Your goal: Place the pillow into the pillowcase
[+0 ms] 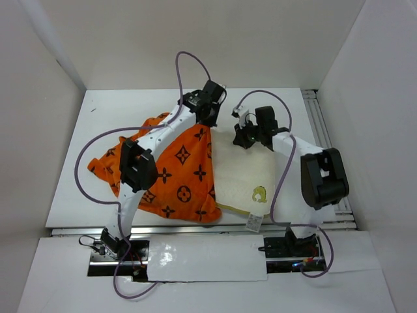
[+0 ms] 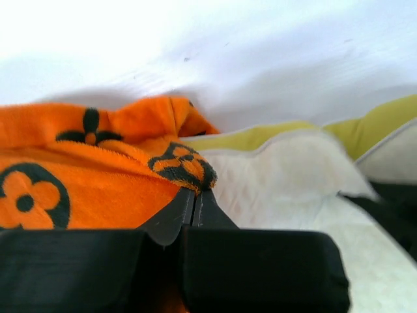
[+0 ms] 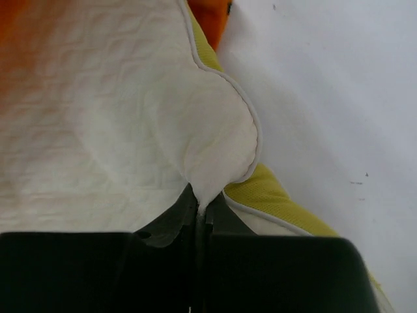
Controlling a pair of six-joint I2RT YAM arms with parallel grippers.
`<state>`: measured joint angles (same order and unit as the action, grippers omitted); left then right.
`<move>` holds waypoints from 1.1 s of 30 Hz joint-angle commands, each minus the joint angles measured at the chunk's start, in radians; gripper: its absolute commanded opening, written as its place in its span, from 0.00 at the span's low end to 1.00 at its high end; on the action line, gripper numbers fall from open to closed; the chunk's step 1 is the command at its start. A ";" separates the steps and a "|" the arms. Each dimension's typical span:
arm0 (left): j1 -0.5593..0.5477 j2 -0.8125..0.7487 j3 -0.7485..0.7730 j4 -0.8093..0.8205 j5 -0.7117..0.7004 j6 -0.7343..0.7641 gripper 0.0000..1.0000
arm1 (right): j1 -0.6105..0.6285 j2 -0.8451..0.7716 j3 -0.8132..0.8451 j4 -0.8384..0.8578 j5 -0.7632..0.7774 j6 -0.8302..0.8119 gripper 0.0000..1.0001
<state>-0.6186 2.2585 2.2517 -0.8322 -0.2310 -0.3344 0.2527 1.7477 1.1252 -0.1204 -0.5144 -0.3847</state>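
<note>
Pillow [image 1: 244,173] lies flat mid-table, cream side up, with a yellow-green piped edge. Its left part is covered by the orange pillowcase [image 1: 179,176]; can't tell if it's inside or just underneath. The pillowcase is crumpled, spread left of centre, and printed with dark flower motifs. Left gripper [image 2: 193,195] has its fingers together, pinching the pillowcase's far edge just beside the pillow. Right gripper [image 3: 197,207] has its fingers together, clamped on a pinch of the pillow's fabric at its far edge. White tag [image 1: 254,223] sticks out at the pillow's near edge. White table [image 1: 71,195] is underneath.
</note>
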 commanded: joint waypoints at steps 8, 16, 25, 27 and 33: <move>-0.177 -0.353 0.017 0.137 0.147 0.075 0.00 | 0.143 -0.716 -0.286 0.416 0.038 0.283 0.00; -0.297 -0.427 0.088 0.159 0.266 0.075 0.00 | 0.253 -0.760 -0.380 0.499 0.118 0.421 0.00; -0.388 -0.387 0.098 0.199 0.413 0.066 0.00 | 0.367 -0.659 -0.570 0.972 0.345 0.685 0.00; -0.388 -0.341 0.121 0.199 0.456 0.057 0.00 | 0.431 -0.617 -0.556 0.972 0.445 0.701 0.00; -0.359 -0.286 0.134 0.222 0.479 0.023 0.00 | 0.502 -0.494 -0.532 0.943 0.622 0.727 0.00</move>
<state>-0.9245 1.9392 2.3566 -0.8906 -0.0029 -0.2401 0.6823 1.2011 0.5552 0.7860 0.1051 0.2897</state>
